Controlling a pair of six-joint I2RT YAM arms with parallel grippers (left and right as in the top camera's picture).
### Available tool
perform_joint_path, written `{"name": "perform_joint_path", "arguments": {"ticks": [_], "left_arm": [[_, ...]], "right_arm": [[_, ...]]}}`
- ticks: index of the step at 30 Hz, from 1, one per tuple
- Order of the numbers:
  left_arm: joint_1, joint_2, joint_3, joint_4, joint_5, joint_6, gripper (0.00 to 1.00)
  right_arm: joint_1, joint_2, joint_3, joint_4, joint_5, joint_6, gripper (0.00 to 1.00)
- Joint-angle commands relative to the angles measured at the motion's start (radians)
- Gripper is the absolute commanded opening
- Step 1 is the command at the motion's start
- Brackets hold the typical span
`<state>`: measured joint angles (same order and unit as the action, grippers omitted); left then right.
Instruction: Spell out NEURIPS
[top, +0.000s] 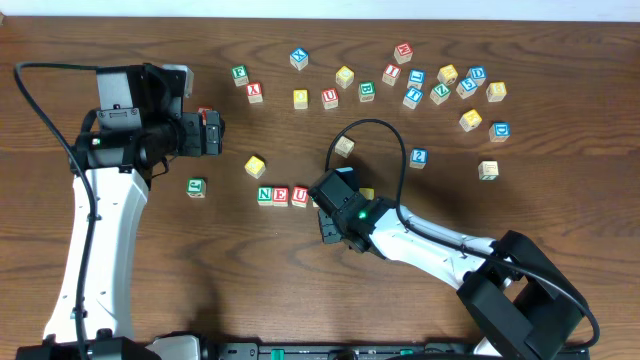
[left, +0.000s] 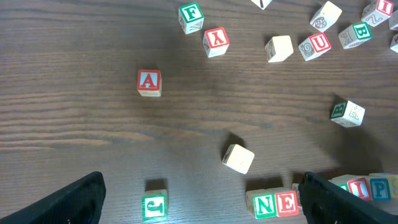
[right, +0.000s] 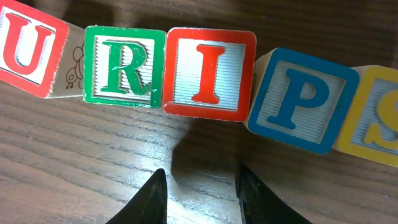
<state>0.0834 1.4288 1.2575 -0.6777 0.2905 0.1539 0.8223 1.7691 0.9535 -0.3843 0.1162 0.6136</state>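
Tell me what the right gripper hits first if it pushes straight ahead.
Most likely the red I cube, dead ahead of the right gripper, flanked by the green R cube and blue P cube; depth is hard to judge.

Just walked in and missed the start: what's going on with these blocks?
The right claw, open and empty, sits just in front of the red I. The cubes there line up as N, E, U, R, I, P, S, slightly crooked. The left claw hovers open, holding nothing.
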Motion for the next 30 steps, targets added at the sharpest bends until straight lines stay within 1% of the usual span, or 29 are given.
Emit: {"name": "perform_joint_path", "arguments": {"ticks": [1,13,21,30], "left_arm": [[0.002,-0.003,0.016,-0.003,0.013,-0.006,0.98],[0.002,-0.003,0.016,-0.003,0.013,-0.006,0.98],[0.002,-0.003,0.016,-0.003,0.013,-0.006,0.98],[0.002,-0.003,0.016,-0.002,0.013,-0.006,0.98]], "right_arm": [[0.01,0.008,0.018,-0.002,0.006,0.021,0.31],[0.01,0.008,0.018,0.008,0.08,0.011,0.3],[0.01,0.008,0.018,0.032,0.089,-0.025,0.29],[0.01,0.008,0.018,0.034,0.092,-0.028,0.3]]}}
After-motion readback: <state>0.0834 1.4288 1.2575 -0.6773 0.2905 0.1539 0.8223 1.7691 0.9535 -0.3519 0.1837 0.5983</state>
